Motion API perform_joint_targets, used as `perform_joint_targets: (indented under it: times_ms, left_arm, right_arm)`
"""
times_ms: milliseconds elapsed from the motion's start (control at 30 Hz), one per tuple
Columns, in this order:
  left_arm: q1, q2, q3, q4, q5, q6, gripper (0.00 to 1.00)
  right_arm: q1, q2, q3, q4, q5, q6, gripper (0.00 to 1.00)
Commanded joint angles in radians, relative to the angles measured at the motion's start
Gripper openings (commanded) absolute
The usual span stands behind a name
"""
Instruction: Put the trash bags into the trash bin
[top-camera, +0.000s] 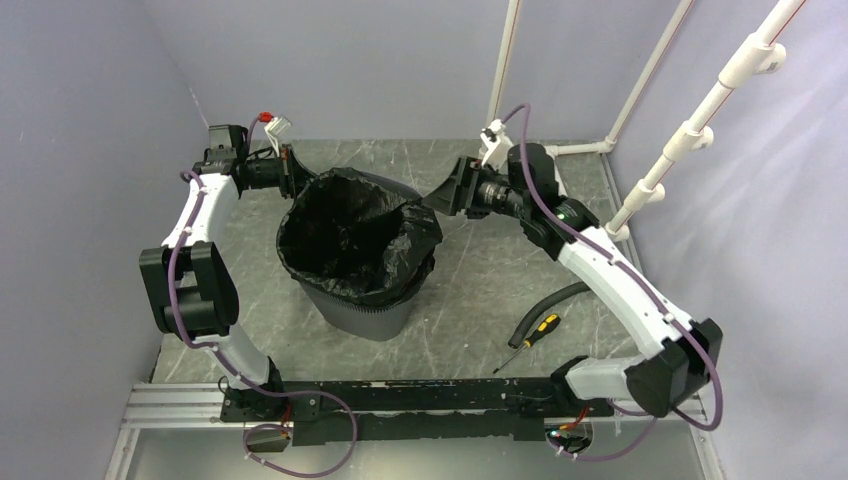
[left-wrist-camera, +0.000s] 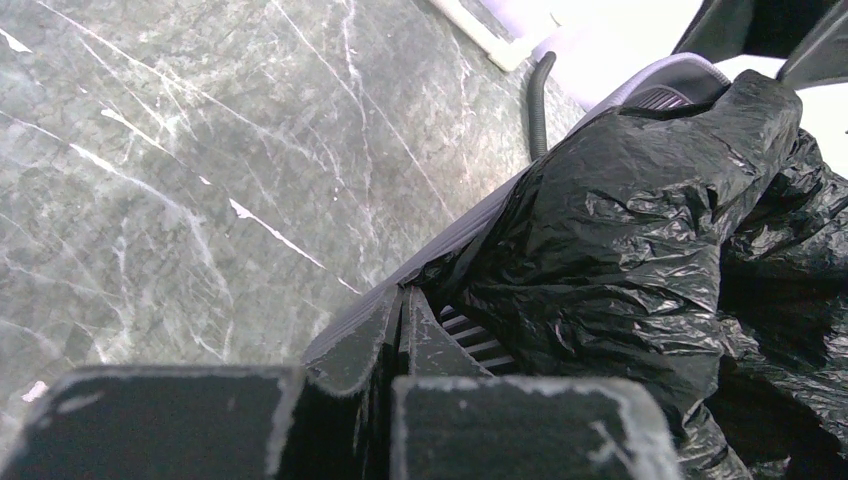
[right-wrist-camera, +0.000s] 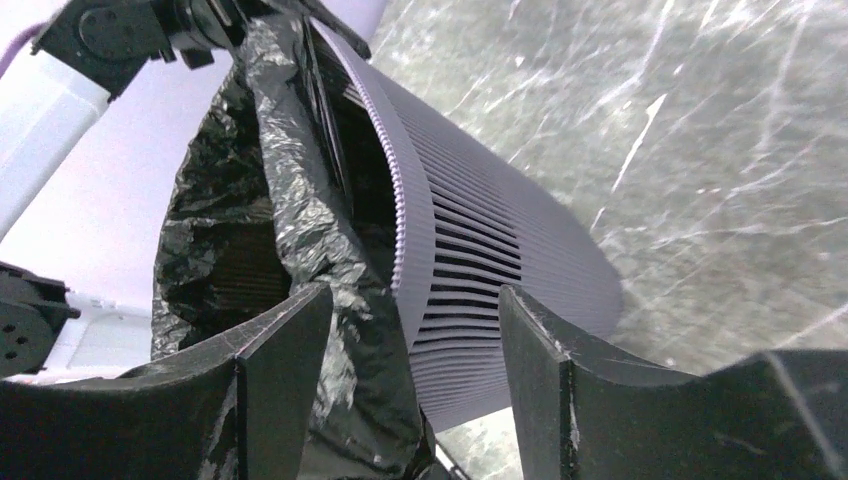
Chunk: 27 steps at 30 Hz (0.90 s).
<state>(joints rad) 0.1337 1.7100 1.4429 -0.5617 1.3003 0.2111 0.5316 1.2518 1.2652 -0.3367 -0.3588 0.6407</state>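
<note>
The dark grey mesh trash bin (top-camera: 365, 310) stands mid-table, lined with a glossy black trash bag (top-camera: 350, 235) whose edge drapes over the rim. My left gripper (top-camera: 290, 172) is at the bin's far-left rim. In the left wrist view its jaws (left-wrist-camera: 405, 305) are pressed together at the rim (left-wrist-camera: 450, 240), pinching the edge of the bag (left-wrist-camera: 640, 220). My right gripper (top-camera: 445, 195) is open at the far-right rim. In the right wrist view it (right-wrist-camera: 415, 300) straddles the bin wall (right-wrist-camera: 480, 250) and the bag (right-wrist-camera: 290, 230) without touching them.
A yellow-and-black screwdriver (top-camera: 535, 335) and a black rubber hose (top-camera: 545, 305) lie on the marble top to the right of the bin. The hose also shows in the left wrist view (left-wrist-camera: 538, 100). White pipes (top-camera: 700, 120) rise at the back right, and walls close in the left and back.
</note>
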Motion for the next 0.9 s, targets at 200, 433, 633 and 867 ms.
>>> perform_joint_targets:
  times_ms: [200,433,633,867]
  left_arm:
    - [-0.003,-0.043,0.049,0.009,0.045,-0.012,0.03]
    - [-0.003,-0.047,0.071,0.006,0.052,-0.015,0.03]
    - [-0.003,-0.062,0.075,0.032,0.069,-0.032,0.03]
    - [-0.003,-0.027,0.061,0.115,0.094,-0.092,0.03]
  right_arm:
    - [-0.005,0.056,0.039,0.125,-0.147,0.017,0.39]
    - [-0.011,0.036,0.008,0.128,-0.122,0.025,0.25]
    - [-0.012,0.022,0.001,0.133,-0.112,0.023,0.07]
    - [-0.016,0.067,-0.013,0.159,-0.084,0.047,0.04]
